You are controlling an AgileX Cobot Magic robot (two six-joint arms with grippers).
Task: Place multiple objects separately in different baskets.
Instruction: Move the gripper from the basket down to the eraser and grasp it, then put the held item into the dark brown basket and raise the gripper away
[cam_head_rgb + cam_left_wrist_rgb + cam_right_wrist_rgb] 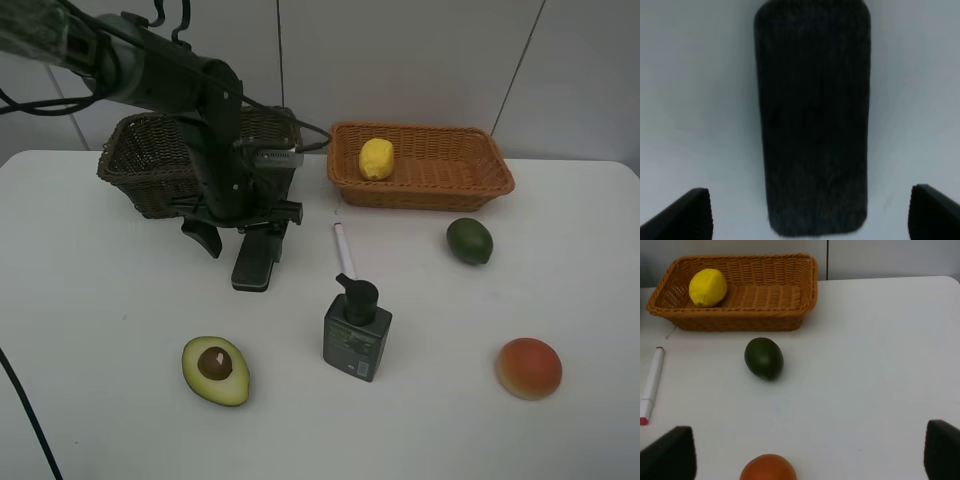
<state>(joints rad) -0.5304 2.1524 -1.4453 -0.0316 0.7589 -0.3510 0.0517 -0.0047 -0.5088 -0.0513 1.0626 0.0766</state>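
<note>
My left gripper (pixel 240 232) is open just above the table, with the black eraser block (pixel 252 264) lying between its jaws; the left wrist view shows the eraser (pixel 812 115) between both fingertips (pixel 690 215). The lemon (pixel 376 158) lies in the orange-tan basket (pixel 450 190). The dark brown basket (pixel 140 160) stands behind the left arm. The white marker (pixel 342 244), dark pump bottle (pixel 357 330), halved avocado (pixel 215 370), dark green fruit (pixel 469 240) and orange-red fruit (pixel 529 367) lie on the table. My right gripper (pixel 805 455) is open and empty. The pink bottle is out of view.
The right wrist view shows the orange-tan basket (pixel 740 320) with the lemon (pixel 707 287), the green fruit (pixel 764 357), the marker (pixel 651 385) and the orange-red fruit (pixel 768 469). The white table (pixel 90 320) ends at a pale wall behind the baskets.
</note>
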